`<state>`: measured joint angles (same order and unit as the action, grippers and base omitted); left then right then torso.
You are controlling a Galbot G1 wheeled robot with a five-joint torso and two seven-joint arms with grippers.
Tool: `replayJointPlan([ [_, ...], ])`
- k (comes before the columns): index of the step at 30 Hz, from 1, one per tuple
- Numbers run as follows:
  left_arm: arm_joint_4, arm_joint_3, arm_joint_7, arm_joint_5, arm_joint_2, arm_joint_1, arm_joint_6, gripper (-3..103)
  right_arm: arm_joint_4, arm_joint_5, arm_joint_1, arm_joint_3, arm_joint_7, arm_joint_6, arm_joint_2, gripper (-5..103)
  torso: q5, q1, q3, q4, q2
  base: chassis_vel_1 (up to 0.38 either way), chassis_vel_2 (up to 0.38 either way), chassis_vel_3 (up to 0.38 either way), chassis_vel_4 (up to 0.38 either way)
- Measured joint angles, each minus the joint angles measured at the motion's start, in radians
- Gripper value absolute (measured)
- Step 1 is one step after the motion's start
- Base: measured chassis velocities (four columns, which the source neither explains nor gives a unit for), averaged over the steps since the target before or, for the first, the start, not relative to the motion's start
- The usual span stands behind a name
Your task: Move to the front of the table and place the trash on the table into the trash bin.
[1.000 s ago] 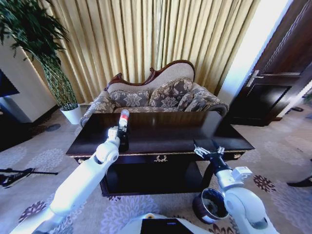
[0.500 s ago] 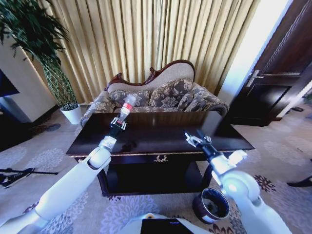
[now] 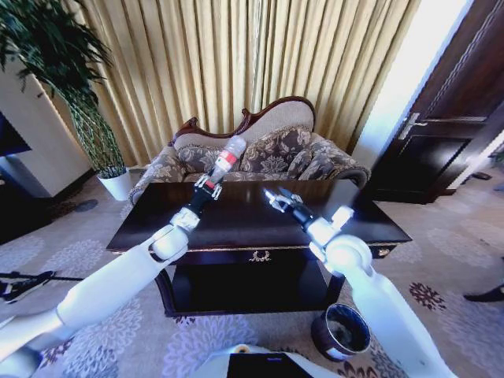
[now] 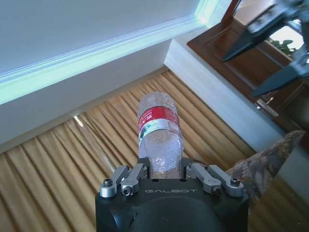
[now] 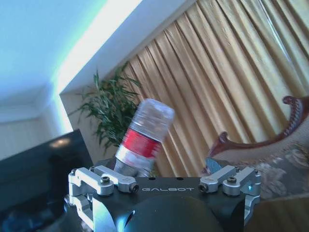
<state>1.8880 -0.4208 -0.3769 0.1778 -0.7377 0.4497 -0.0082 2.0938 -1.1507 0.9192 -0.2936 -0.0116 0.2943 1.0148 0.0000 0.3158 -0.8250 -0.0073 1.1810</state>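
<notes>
Trouble could start in the head view, where the left hand (image 3: 208,187), just left of centre, grips the bottle (image 3: 227,157) by its neck, tilted high over the surface (image 3: 260,220), while the wide-open, empty right hand (image 3: 280,198) sits close at centre and the trash bin (image 3: 341,331) waits at lower right on the floor. Left wrist view shows the fingers clamped on the bottle's neck only, so a fast swing could lever it loose. Right wrist view puts the bottle close ahead of the spread fingers, where a clumsy handover might knock it free.
</notes>
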Motion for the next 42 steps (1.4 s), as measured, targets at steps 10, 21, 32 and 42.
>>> replayJointPlan([
  [10,0.059,-0.164,-0.014,0.037,-0.029,-0.135,0.062,30,-0.068,-0.018,-0.091,0.039,-0.003,0.004,-0.001,100,0.0003,0.0,0.0,-0.0002,0.0,0.0,0.0,0.0,0.0],
  [21,0.079,-0.226,-0.012,0.049,-0.061,-0.166,0.095,30,-0.077,-0.038,-0.098,0.005,-0.001,0.005,0.002,100,0.0001,0.0,0.0,-0.0001,0.0,0.0,0.0,0.0,0.0],
  [32,0.081,-0.256,-0.016,0.049,-0.088,-0.172,0.097,30,-0.07,-0.037,-0.083,-0.013,0.003,0.006,0.001,91,0.0002,0.0,0.0,-0.0001,0.0,0.0,0.0,0.0,0.0],
  [42,0.097,-0.247,0.004,0.046,-0.078,-0.13,0.096,26,-0.062,-0.024,-0.065,-0.024,0.018,0.013,0.004,57,0.0,0.0,0.0,0.0,0.0,0.0,0.0,0.0,0.0],
])
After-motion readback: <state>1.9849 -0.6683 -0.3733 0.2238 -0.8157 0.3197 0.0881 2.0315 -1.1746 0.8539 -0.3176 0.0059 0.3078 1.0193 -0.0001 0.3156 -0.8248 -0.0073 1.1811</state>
